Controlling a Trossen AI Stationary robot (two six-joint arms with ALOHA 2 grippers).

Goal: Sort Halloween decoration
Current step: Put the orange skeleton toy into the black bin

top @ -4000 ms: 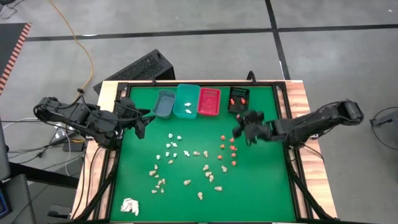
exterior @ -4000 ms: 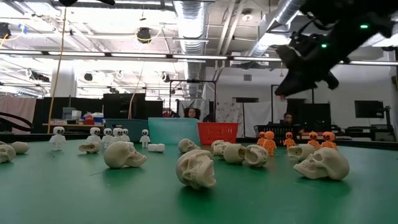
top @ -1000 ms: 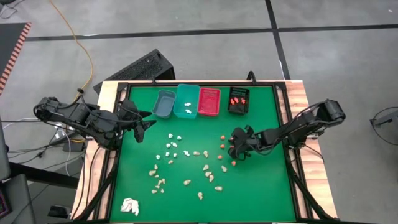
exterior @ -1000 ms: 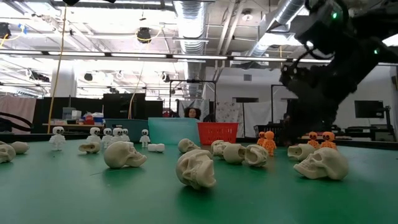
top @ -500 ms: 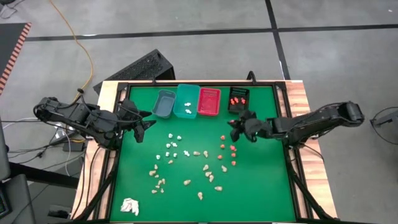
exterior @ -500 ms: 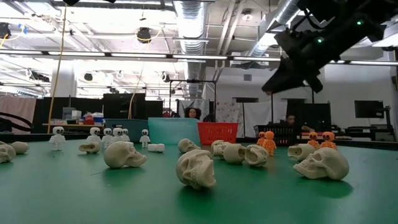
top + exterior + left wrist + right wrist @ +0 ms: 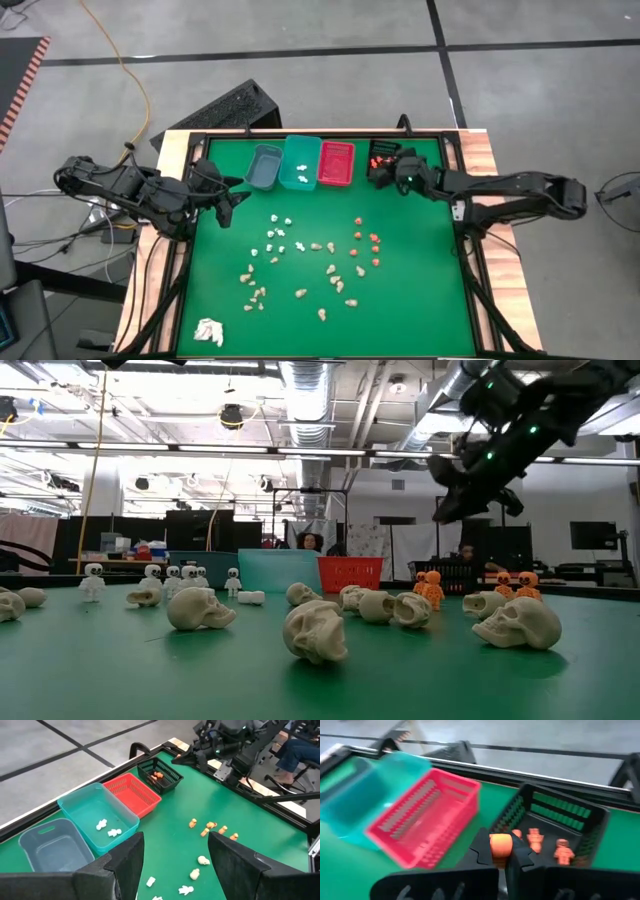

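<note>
Right wrist view: right tool [image 7: 501, 851] clamped on an orange figure [image 7: 500, 844], with the black bin [image 7: 594, 822] just ahead, holding three orange figures already. Nearer to it than the left tool [image 7: 175, 865], waiting with fingers apart, over the bench [image 7: 420, 300] edge.

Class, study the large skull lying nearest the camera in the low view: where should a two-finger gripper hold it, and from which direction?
Probably from straight above, fingers closing across the skull's rounded cranium. It lies alone on the green mat with open space on both sides, and the dome looks like its broadest part.
</note>
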